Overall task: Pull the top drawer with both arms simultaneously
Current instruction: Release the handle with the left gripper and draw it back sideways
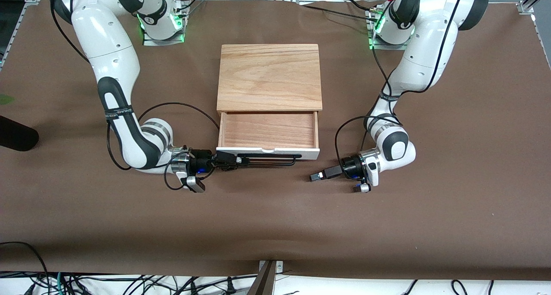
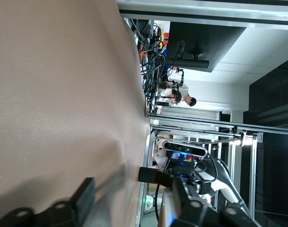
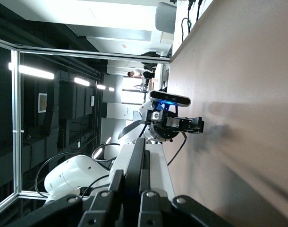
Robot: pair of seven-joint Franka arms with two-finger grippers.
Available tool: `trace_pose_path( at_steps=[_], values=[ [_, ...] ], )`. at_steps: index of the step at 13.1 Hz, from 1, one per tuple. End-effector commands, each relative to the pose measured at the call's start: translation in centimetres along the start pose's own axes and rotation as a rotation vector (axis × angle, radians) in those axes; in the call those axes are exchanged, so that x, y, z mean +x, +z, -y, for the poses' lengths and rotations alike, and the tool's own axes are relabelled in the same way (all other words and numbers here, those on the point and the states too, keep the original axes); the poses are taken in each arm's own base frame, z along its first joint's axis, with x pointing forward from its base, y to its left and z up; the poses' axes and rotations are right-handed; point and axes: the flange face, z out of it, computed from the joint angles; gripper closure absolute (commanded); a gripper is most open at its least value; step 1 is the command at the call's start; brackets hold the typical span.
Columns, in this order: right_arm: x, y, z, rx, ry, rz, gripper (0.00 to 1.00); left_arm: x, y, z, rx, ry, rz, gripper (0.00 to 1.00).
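The top drawer (image 1: pixel 268 130) is pulled out; its handle (image 1: pixel 269 159) is clenched by the right tool (image 1: pixel 234 161), while the left tool (image 1: pixel 316 177) is released beside it.

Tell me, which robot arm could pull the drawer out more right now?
Probably the right. The right gripper is shut on the black handle of the top drawer. The left gripper has no hold on it, standing clear of the handle over the table.

You're looking at a matt brown cloth table (image 1: pixel 430 226), a cabinet (image 1: pixel 270 76) showing smooth grained wood, a drawer (image 1: pixel 267 130) wearing a glossy white front, and arms (image 1: pixel 107 49) gleaming in white plastic.
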Motion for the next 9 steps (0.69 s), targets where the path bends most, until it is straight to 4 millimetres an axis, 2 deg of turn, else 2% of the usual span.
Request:
trace_pose_path(
  at_steps=[1,3,5,9],
  values=[
    [1.4,-1.5,3.8,0.100,-0.026,-0.016,1.00,0.2,0.1,-2.3,-0.009,-0.035,-0.009,0.00],
    [1.5,-1.4,3.9,0.103,-0.024,-0.016,1.00,0.0,0.1,-2.7,-0.009,-0.038,-0.005,0.00],
    [2.2,-1.1,4.9,0.108,-0.038,-0.013,1.00,-0.4,-0.2,-2.9,-0.006,-0.043,-0.007,0.00],
    [2.3,-1.1,5.1,0.109,-0.026,-0.013,1.00,-1.0,-0.5,-2.2,0.004,-0.039,-0.006,0.00]
  ],
)
